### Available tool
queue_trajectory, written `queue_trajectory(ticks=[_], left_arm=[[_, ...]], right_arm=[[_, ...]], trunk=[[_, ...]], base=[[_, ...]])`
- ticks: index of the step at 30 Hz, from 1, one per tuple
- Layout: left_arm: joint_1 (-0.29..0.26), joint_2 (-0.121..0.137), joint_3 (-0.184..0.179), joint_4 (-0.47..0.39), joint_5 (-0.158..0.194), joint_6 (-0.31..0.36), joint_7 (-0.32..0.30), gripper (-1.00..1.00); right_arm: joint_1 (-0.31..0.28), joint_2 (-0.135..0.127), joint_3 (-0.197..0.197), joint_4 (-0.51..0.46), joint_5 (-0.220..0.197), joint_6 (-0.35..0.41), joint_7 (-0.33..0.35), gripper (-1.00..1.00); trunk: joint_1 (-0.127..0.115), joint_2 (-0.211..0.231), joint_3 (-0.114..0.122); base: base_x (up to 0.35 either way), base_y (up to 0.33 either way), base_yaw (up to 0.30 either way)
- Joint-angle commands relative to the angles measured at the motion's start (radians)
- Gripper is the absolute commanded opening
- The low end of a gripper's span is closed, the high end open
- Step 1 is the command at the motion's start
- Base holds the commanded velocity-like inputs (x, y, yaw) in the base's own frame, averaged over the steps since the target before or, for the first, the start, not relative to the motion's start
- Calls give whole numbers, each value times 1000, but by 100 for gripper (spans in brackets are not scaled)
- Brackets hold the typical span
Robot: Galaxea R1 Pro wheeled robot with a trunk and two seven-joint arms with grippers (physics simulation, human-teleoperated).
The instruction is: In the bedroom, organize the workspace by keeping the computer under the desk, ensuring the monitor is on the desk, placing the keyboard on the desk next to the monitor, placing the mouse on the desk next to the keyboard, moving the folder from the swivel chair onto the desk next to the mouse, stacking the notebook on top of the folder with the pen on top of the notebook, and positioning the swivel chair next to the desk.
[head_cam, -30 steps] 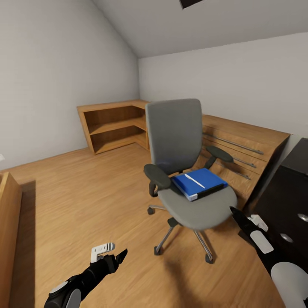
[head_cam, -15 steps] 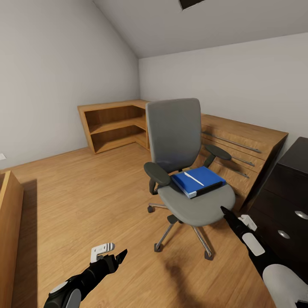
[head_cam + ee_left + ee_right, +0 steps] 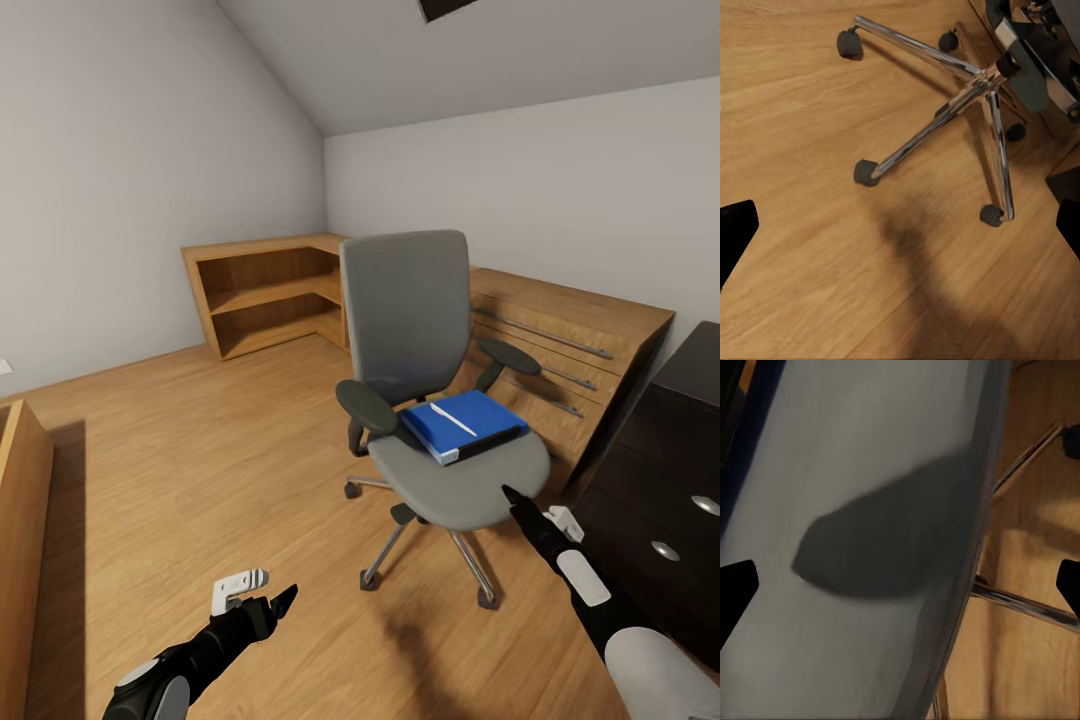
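Head view: the folder [image 3: 463, 426] lies flat on the swivel chair [image 3: 425, 380] seat, long axis angled toward the wooden drawers [image 3: 560, 355]. Right gripper [image 3: 512, 497] has crept closer to the seat edge, jaws spread, empty. Left gripper [image 3: 280, 603] hangs low, empty and spread wide.

Floor [image 3: 200, 440]: wooden, carrying the swivel chair [image 3: 420, 330].
Chair seat: grey, bearing the blue folder [image 3: 465, 425] with a white pen [image 3: 452, 419] on top.
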Motion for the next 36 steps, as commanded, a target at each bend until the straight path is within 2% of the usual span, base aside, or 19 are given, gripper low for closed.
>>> queue_trajectory(ticks=[1, 11, 31, 36], left_arm=[[-1, -1, 3, -1, 4, 8, -4, 100], [-1, -3, 2, -1, 2, 7, -4, 100], [-1, -3, 2, -1, 3, 7, -6, 100], [-1, -2, 2, -1, 3, 8, -5, 100]], right_arm=[[0, 1, -3, 43, -1, 7, 3, 100], [0, 1, -2, 43, -1, 6, 3, 100], [0, 0, -3, 40, 0, 6, 3, 100], [0, 0, -3, 40, 1, 6, 3, 100]], trunk=[[0, 0, -1], [0, 0, -1], [0, 0, -1], [0, 0, -1]], base=[[255, 0, 0], [100, 0, 0], [310, 0, 0], [110, 0, 0]])
